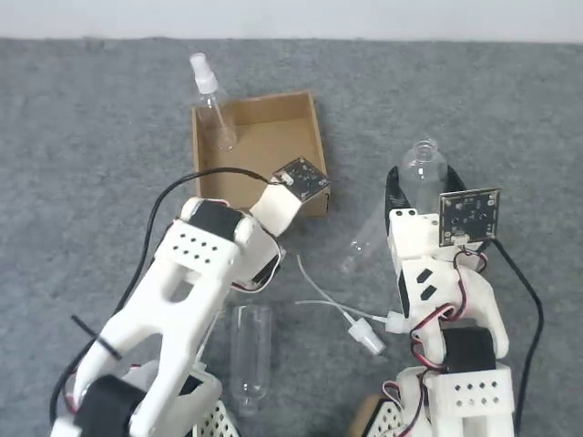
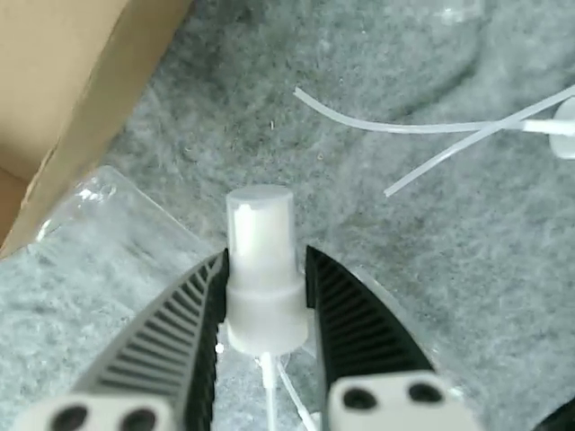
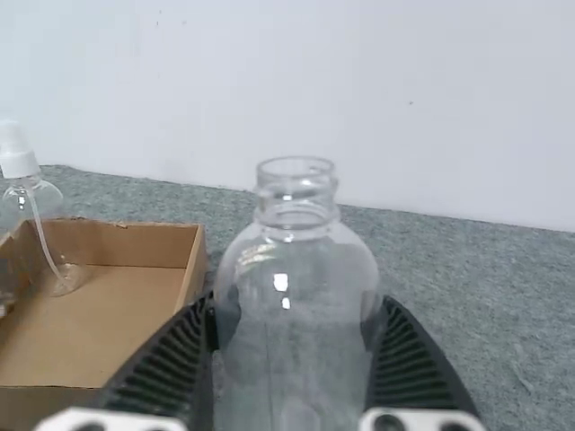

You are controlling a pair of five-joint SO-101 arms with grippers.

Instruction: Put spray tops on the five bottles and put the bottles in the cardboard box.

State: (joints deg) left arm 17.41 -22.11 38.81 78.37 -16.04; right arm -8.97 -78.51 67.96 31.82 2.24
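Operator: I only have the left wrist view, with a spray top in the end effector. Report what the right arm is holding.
Observer: The right end effector is shut on a clear bottle, held upright with its neck open and no top on it.
Operator: Give me the box contents.
Observer: One capped bottle stands in a far corner of the cardboard box.
Operator: Count the bottles lying outside the box.
Observer: Two topless bottles lie flat: one on the robot's side of the box, another between the box and the right end effector.
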